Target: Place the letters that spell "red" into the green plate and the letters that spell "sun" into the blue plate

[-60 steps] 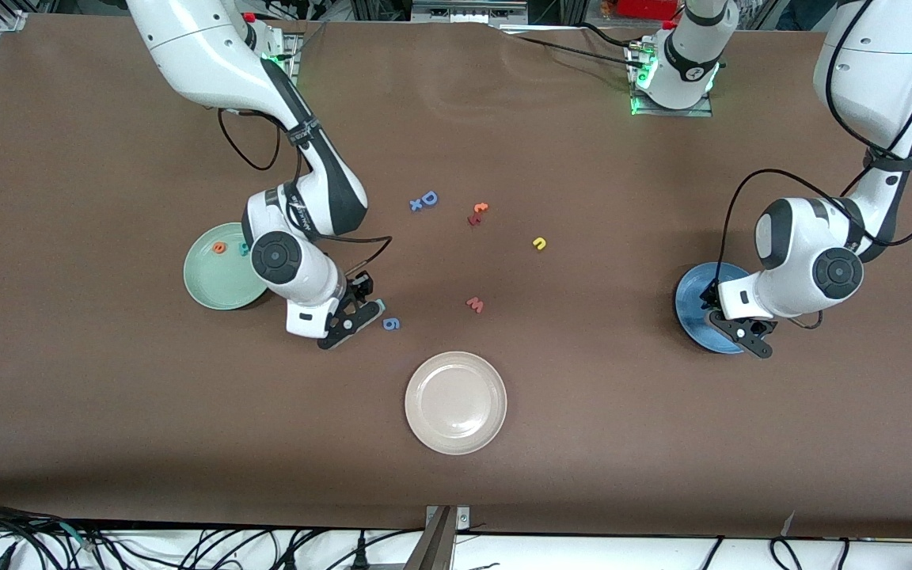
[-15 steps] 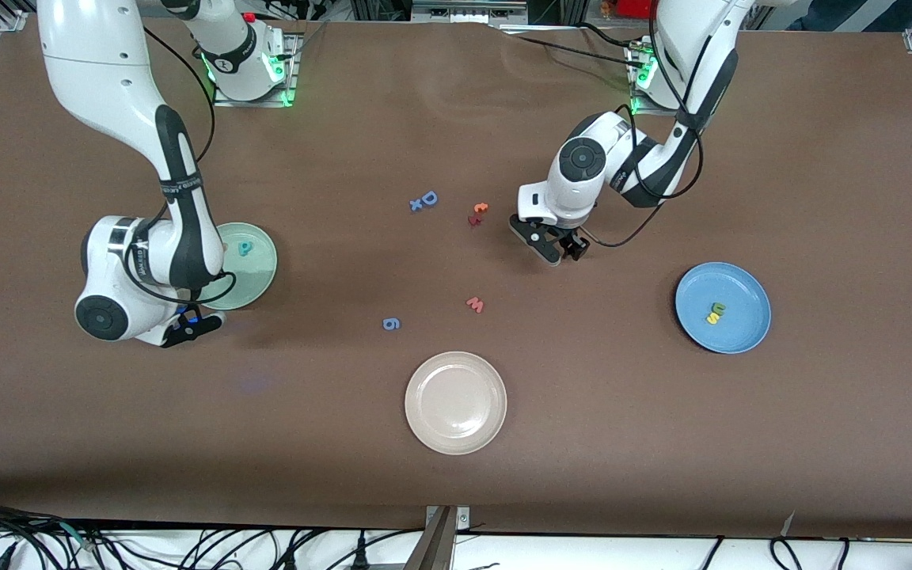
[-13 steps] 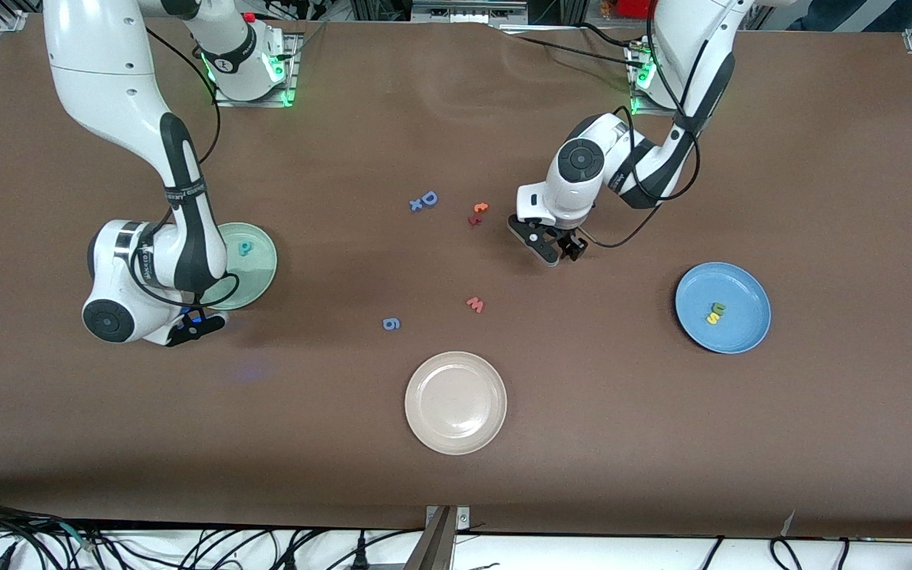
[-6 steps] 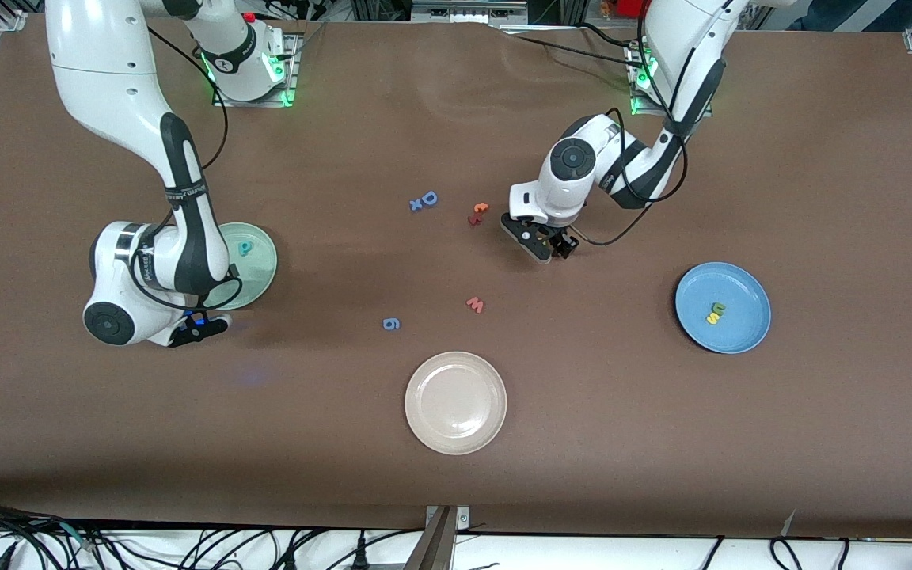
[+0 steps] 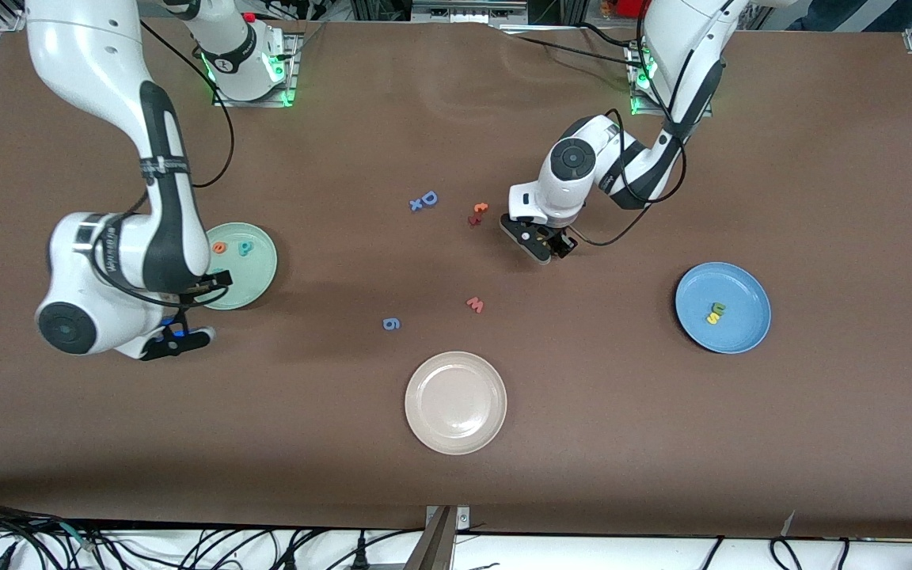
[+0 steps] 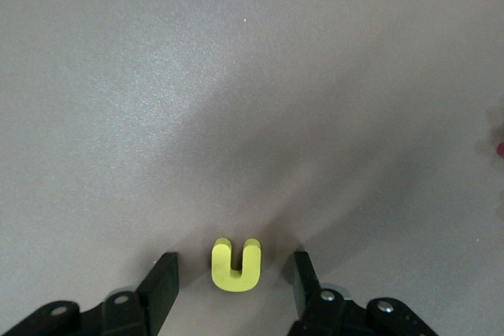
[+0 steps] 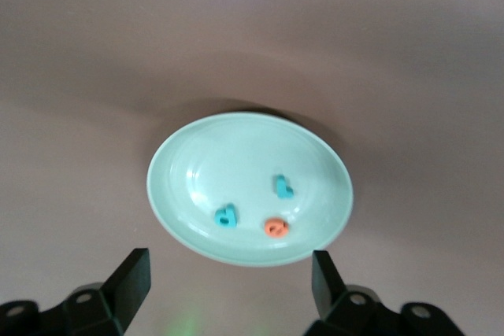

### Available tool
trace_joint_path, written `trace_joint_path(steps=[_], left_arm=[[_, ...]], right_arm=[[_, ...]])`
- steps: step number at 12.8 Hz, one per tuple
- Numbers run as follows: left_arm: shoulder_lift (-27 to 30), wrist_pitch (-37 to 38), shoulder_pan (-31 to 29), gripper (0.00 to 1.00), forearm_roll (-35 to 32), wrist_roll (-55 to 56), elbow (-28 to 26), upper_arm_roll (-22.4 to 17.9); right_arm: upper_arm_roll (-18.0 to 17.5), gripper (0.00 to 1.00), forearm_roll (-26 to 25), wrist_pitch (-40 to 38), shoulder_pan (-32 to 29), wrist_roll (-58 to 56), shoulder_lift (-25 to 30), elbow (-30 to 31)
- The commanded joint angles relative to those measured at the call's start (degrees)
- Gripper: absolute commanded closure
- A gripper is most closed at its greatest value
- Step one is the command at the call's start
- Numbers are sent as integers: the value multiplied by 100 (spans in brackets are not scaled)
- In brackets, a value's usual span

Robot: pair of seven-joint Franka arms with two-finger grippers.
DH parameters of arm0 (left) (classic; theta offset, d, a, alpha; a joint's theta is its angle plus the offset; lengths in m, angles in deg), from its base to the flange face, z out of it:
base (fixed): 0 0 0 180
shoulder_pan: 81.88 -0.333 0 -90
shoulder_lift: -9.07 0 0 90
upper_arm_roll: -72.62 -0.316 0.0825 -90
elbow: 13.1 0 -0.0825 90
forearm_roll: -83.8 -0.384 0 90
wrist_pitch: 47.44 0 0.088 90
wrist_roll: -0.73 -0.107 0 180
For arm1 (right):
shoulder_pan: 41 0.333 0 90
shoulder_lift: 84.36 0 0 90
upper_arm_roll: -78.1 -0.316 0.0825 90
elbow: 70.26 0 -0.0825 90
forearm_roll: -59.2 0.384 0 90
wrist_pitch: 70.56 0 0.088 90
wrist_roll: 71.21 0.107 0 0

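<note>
The green plate (image 7: 197,155) (image 5: 254,269) holds a teal r (image 7: 283,186), a teal d (image 7: 227,216) and an orange e (image 7: 276,227) (image 5: 219,247). In the front view one teal letter (image 5: 245,248) shows and the right arm covers part of the plate. My right gripper (image 5: 179,336) (image 7: 228,289) hangs open and empty by the plate's rim. My left gripper (image 5: 539,244) (image 6: 236,273) is down at the table, open, with the yellow n (image 6: 235,264) lying between its fingers, not touching them. The blue plate (image 5: 741,332) holds the green u (image 5: 717,308) and the yellow s (image 5: 712,318).
A beige plate (image 5: 455,431) lies nearest the front camera. Loose on the table are a blue D (image 5: 429,198) with a small x (image 5: 416,205), red and orange letters (image 5: 478,212) beside the left gripper, a red w (image 5: 475,304) and a blue g (image 5: 391,323).
My right gripper has opened and drawn back from the green plate, uncovering the orange e. My left gripper has shifted slightly toward the right arm's end and its fingers are still open around the n.
</note>
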Motion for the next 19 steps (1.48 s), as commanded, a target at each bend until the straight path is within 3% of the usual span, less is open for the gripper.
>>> trace_joint_path(steps=[1,3,5,6,7,10,11,14,15,19], left_arm=[[-38,-121,33,48,-113,84,-28,-12],[-38,-121,33,55,-131,84,-28,-12],[-38,-121,33,60,-139,84,-28,-12],[-38,-121,25,65,-131,84,-28,-12],[-30,-121,7,78,-139,76,-28,-12],[-3,-121,-20,90,-113,67,7,-38],[32,-112,-46,90,-96,41,8,-55],[295,-25,-448,96,-87,-326,43,-126],[418,159,-642,96,-78,-685,60,-213],[761,652,-1748,95,-87,-1847,175,-486]], right_arm=[[58,6,20,-528,-32,74,344,-362],[-12,6,-173,-503,-40,485,677,-293],[-397,6,-497,-398,-241,786,1117,31],[-800,6,-769,-249,-486,874,1319,172],[-1195,6,-1059,-117,-689,1049,1477,330],[-2215,6,-1403,663,-1566,1428,2425,1408],[-2427,0,-1404,936,-1848,1428,2802,1839],[-2517,0,-1369,879,-2141,1315,3587,2300],[-2517,0,-1387,686,-2158,1123,3615,2335],[-2526,0,-1254,1316,-2334,928,3816,2292]])
